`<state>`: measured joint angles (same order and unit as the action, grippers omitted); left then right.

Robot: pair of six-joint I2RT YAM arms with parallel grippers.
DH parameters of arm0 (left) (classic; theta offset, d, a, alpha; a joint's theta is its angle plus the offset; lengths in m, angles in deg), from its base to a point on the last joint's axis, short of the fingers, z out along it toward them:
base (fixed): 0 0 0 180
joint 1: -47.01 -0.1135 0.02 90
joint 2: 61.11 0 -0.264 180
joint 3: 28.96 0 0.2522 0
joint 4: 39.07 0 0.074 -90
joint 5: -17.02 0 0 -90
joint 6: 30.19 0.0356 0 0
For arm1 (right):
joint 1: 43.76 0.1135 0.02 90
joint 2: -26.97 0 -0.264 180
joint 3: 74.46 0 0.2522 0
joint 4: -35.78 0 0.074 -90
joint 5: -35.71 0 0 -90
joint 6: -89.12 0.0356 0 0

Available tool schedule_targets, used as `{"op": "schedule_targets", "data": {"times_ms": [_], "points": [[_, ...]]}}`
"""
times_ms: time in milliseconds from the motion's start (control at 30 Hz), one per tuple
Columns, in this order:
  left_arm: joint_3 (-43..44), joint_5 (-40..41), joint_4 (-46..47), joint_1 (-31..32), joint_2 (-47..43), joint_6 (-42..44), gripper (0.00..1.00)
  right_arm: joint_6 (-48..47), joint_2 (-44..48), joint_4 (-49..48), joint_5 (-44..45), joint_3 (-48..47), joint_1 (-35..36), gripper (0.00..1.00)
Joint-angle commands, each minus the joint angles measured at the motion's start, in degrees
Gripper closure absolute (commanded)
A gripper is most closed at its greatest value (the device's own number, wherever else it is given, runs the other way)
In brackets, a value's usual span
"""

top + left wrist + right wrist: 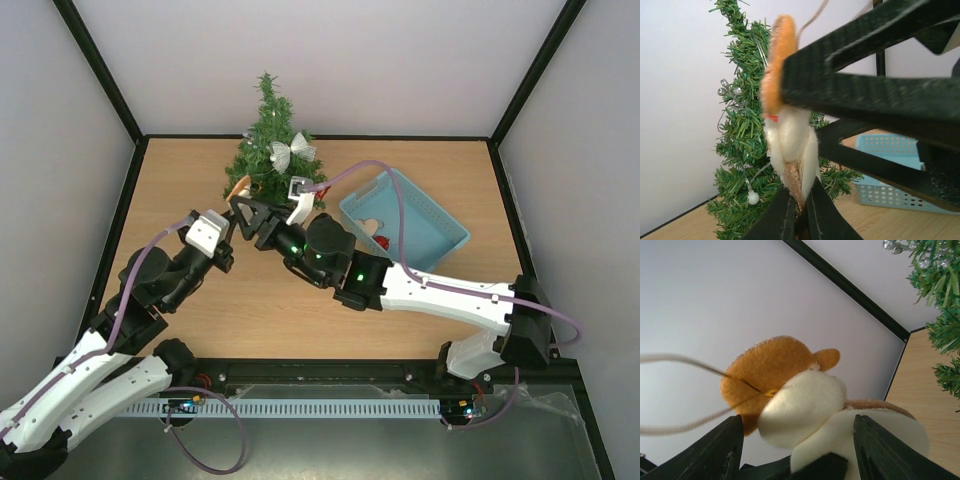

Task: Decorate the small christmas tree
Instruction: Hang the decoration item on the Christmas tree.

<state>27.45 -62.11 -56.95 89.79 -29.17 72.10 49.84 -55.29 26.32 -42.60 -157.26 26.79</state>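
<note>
Tree (268, 135) stood upright at the far edge of the surface (180, 180), top centre of the overhead frame. A silver bow (292, 152) was already on its right side, and a blue basket (440, 225) sat to its right. Both arms met just in front of the lower branches. Left gripper (799, 200): jaws pinched narrow on the bottom tip of a felt ornament (790, 135) with an orange cap and white body, seen edge-on. Right gripper (797, 427): jaws wide, ornament sitting in the gap, and a clear space showed beside one finger. A thin hanging string (685, 360) trailed off the cap to the left. Judgement: the tree looked light and easy to tip, with springy wire branches that would give under a push. Best not to grip it. Hook the string over an outer branch tip; if steadying is needed, hold low at the trunk.
</note>
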Motion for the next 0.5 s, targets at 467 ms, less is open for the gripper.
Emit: {"op": "schedule_targets", "data": {"times_ms": [467], "points": [[-0.06,-3.59,1.12,0.02,-0.21,-2.18,0.93,-15.36,-0.44,2.44,7.0,-1.33,1.7,0.75]]}}
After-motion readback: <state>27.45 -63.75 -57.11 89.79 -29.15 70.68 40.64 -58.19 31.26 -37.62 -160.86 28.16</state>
